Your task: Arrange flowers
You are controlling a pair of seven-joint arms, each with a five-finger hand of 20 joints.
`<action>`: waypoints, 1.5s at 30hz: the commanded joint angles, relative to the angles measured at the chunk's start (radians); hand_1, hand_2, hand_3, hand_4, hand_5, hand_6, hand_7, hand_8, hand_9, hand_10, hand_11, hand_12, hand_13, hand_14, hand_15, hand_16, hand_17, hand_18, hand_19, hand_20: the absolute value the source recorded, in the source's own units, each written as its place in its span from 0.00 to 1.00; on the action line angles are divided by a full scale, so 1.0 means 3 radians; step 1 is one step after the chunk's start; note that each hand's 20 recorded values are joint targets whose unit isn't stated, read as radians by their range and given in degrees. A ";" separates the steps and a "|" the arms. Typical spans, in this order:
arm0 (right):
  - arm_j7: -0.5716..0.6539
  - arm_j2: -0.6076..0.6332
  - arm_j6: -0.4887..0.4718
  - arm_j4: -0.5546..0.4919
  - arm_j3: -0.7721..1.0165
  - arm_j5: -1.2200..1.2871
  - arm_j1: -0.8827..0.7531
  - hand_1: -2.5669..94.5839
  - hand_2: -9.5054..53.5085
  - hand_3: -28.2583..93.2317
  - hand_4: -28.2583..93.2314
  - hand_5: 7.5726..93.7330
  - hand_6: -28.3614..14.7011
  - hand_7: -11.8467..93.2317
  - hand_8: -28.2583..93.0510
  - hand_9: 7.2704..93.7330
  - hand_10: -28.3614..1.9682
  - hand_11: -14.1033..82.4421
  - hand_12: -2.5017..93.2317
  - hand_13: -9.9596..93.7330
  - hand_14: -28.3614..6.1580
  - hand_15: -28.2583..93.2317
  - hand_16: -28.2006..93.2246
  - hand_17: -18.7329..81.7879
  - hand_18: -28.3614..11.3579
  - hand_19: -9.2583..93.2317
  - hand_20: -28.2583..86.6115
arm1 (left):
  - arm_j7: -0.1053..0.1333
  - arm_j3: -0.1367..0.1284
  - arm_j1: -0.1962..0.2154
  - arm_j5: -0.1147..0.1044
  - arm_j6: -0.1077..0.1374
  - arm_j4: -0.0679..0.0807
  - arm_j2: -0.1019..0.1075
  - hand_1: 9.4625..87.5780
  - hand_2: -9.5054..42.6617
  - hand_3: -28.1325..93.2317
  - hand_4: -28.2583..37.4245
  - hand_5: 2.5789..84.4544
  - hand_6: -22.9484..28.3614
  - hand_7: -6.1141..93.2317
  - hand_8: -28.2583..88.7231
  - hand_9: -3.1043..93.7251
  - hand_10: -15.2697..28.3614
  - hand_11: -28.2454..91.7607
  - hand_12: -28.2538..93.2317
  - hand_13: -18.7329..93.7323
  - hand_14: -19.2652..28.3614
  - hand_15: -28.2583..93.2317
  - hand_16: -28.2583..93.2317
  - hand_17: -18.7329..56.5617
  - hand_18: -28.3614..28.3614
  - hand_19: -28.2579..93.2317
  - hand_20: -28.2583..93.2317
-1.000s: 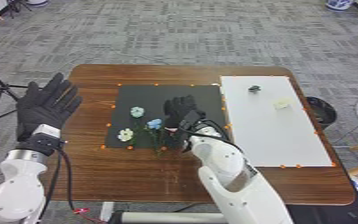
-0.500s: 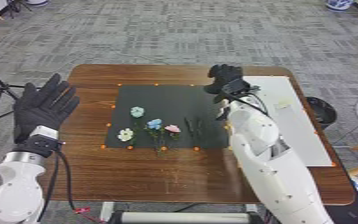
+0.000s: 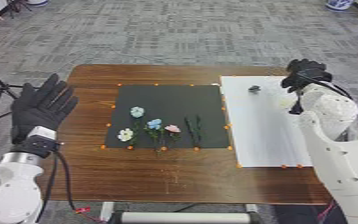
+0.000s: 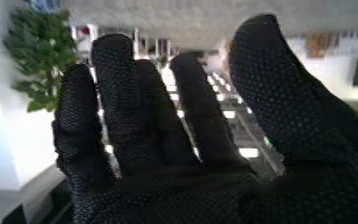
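from my head view, the surface (image 3: pixel 158 175) has the black mat (image 3: pixel 162 97) toward nine o'clock and the white board (image 3: pixel 273 142) toward three. on the mat, taken from its own middle, the pale blue-green flower (image 3: pixel 137 112) lies at nine, the white flower (image 3: pixel 125 134) at eight, the blue flower (image 3: pixel 154 123) between seven and eight, the pink flower (image 3: pixel 173 128) at six, and dark green stems (image 3: pixel 191 129) toward five. on the board, a small dark clump (image 3: pixel 254 89) sits at eleven and a pale yellow piece (image 3: pixel 286 104) toward twelve, just beside my right hand (image 3: pixel 310 75); i can't judge that hand's height. my left hand (image 3: pixel 40 107) waits off the edge toward ten, spread flat, nothing in it.

my worry is the pale piece: the wrist sits so near that a low sweep back could drag it or knock the clump. on the mat, the blue and pink flowers lie close together, so a loose pinch there might catch both stems and pull a neighbour out of line. the stems toward five are thin and dark against black; i'd likely misjudge their depth and close on nothing.

from the right wrist view, the fingers (image 4: pixel 118 100) stand nearly straight with the thumb (image 4: pixel 273 85) well apart, gripping nothing. that wide an opening would need careful narrowing, or a thin stem could slip through.
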 commanded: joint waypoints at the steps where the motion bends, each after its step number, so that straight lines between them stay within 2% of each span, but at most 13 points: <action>1: -0.0033 0.0039 -0.0579 0.0035 -0.0029 -0.0150 0.0001 0.43 0.00 0.88 0.00 0.51 0.56 0.22 0.14 0.47 0.50 0.24 0.18 0.53 0.38 0.76 0.41 0.40 0.15 0.81 0.56 | 0.0072 -0.0010 0.0063 -0.0080 -0.0035 -0.0043 -0.0009 0.20 0.50 0.77 0.00 0.43 0.60 0.15 0.17 0.34 0.65 0.36 0.28 0.35 0.69 0.35 0.19 0.13 0.75 0.52 0.27; 3: -0.0120 0.0030 -0.0694 0.0027 -0.0016 -0.0229 -0.0010 0.44 0.00 0.88 0.00 0.51 0.56 0.22 0.14 0.47 0.51 0.24 0.18 0.53 0.38 0.76 0.41 0.40 0.15 0.81 0.56 | 0.0081 -0.0014 0.0066 -0.0060 -0.0040 -0.0043 -0.0007 0.20 0.49 0.77 0.00 0.43 0.60 0.15 0.17 0.34 0.65 0.36 0.28 0.35 0.69 0.35 0.20 0.13 0.75 0.52 0.27; 5: -0.0180 0.0004 -0.0806 0.0051 -0.0016 -0.0289 0.0001 0.47 0.00 0.88 0.01 0.50 0.57 0.22 0.14 0.46 0.52 0.24 0.18 0.52 0.38 0.75 0.41 0.39 0.15 0.80 0.56 | 0.0103 -0.0014 0.0077 -0.0088 -0.0044 -0.0044 -0.0012 0.20 0.49 0.77 0.00 0.43 0.60 0.15 0.17 0.34 0.65 0.36 0.29 0.36 0.69 0.35 0.20 0.13 0.75 0.52 0.27; 8: -0.0140 -0.0045 -0.0732 0.0151 -0.0036 -0.0368 0.0001 0.54 0.00 0.90 0.01 0.49 0.60 0.23 0.14 0.45 0.55 0.23 0.18 0.52 0.42 0.74 0.41 0.39 0.16 0.79 0.57 | 0.0173 0.0002 0.0101 -0.0213 -0.0025 -0.0056 -0.0033 0.19 0.49 0.79 0.00 0.43 0.60 0.15 0.17 0.34 0.65 0.36 0.29 0.36 0.69 0.36 0.20 0.13 0.75 0.52 0.27; 9: -0.0126 -0.0050 -0.0764 0.0170 -0.0039 -0.0366 0.0002 0.55 0.00 0.90 0.00 0.49 0.60 0.24 0.13 0.45 0.56 0.23 0.18 0.52 0.42 0.74 0.41 0.39 0.16 0.79 0.57 | 0.0179 0.0007 0.0100 -0.0224 -0.0036 -0.0051 -0.0035 0.19 0.48 0.79 0.00 0.43 0.60 0.15 0.17 0.34 0.65 0.36 0.29 0.36 0.69 0.36 0.20 0.13 0.75 0.52 0.27; 12: -0.0164 -0.0057 -0.0685 0.0224 -0.0028 -0.0434 -0.0073 0.59 0.00 0.89 0.00 0.49 0.61 0.24 0.13 0.45 0.59 0.24 0.18 0.52 0.47 0.72 0.46 0.39 0.17 0.79 0.57 | 0.0153 -0.0003 0.0123 -0.0181 -0.0030 -0.0062 -0.0042 0.19 0.48 0.79 0.00 0.43 0.60 0.15 0.17 0.34 0.66 0.36 0.29 0.36 0.69 0.36 0.20 0.13 0.75 0.52 0.27; 15: -0.0186 -0.0074 -0.0448 0.0314 -0.0015 -0.0455 -0.0161 0.60 0.00 0.88 0.00 0.49 0.61 0.25 0.13 0.47 0.62 0.25 0.18 0.54 0.52 0.70 0.49 0.40 0.19 0.79 0.57 | 0.0152 -0.0021 0.0152 -0.0187 -0.0036 -0.0073 -0.0058 0.19 0.48 0.79 0.00 0.43 0.60 0.15 0.17 0.35 0.66 0.36 0.29 0.36 0.69 0.36 0.20 0.13 0.75 0.52 0.27; 19: -0.0210 -0.0091 -0.0155 0.0359 0.0012 -0.0469 -0.0267 0.61 0.00 0.84 0.00 0.53 0.65 0.28 0.12 0.55 0.67 0.28 0.18 0.58 0.58 0.69 0.52 0.41 0.20 0.80 0.57 | 0.0144 -0.0037 0.0155 -0.0173 -0.0029 -0.0079 -0.0065 0.19 0.48 0.79 0.00 0.43 0.60 0.15 0.17 0.35 0.66 0.36 0.29 0.36 0.69 0.36 0.20 0.13 0.75 0.52 0.27; 24: -0.0254 -0.0091 0.0216 0.0363 0.0012 -0.0491 -0.0365 0.59 0.00 0.81 0.00 0.61 0.71 0.34 0.10 0.66 0.67 0.34 0.20 0.61 0.59 0.68 0.54 0.43 0.21 0.80 0.58 | 0.0136 -0.0037 0.0173 -0.0193 0.0023 -0.0102 -0.0081 0.20 0.48 0.78 0.00 0.43 0.60 0.15 0.17 0.35 0.66 0.36 0.29 0.37 0.70 0.36 0.20 0.13 0.75 0.52 0.27; 28: -0.0283 -0.0070 0.0482 0.0376 -0.0001 -0.0485 -0.0410 0.64 0.00 0.74 0.00 0.69 0.71 0.47 0.17 0.81 0.76 0.24 0.38 0.65 0.63 0.67 0.57 0.44 0.22 0.80 0.59 | 0.0129 -0.0027 0.0162 -0.0182 0.0025 -0.0093 -0.0090 0.20 0.48 0.78 0.00 0.44 0.60 0.15 0.17 0.35 0.66 0.37 0.29 0.37 0.70 0.37 0.20 0.13 0.75 0.52 0.27; 31: -0.0282 -0.0041 0.0659 0.0365 -0.0018 -0.0464 -0.0427 0.64 0.00 0.75 0.00 0.72 0.71 0.52 0.19 0.85 0.75 0.25 0.42 0.67 0.64 0.66 0.59 0.45 0.23 0.80 0.59 | 0.0124 -0.0014 0.0141 -0.0179 0.0023 -0.0080 -0.0087 0.20 0.49 0.78 0.00 0.44 0.60 0.15 0.17 0.35 0.66 0.37 0.29 0.37 0.70 0.37 0.20 0.13 0.75 0.52 0.27; 40: -0.0377 0.0057 0.1043 0.0030 -0.0230 -0.0226 -0.0353 0.65 0.00 0.77 0.00 0.74 0.70 0.53 0.21 0.87 0.75 0.25 0.44 0.68 0.65 0.65 0.60 0.46 0.22 0.80 0.59 | 0.0143 -0.0036 0.0175 -0.0179 0.0028 -0.0097 -0.0087 0.20 0.49 0.78 0.00 0.44 0.60 0.15 0.17 0.35 0.66 0.37 0.29 0.37 0.71 0.37 0.20 0.13 0.75 0.52 0.27; 45: -0.0908 0.0006 0.1032 -0.0139 -0.0408 -0.0232 -0.0199 0.64 0.00 0.77 0.00 0.74 0.70 0.52 0.21 0.87 0.75 0.24 0.44 0.67 0.67 0.64 0.61 0.46 0.23 0.80 0.59 | 0.0135 -0.0040 0.0171 -0.0170 0.0033 -0.0096 -0.0086 0.20 0.49 0.78 0.00 0.44 0.60 0.15 0.16 0.35 0.66 0.37 0.29 0.37 0.71 0.37 0.20 0.13 0.75 0.52 0.27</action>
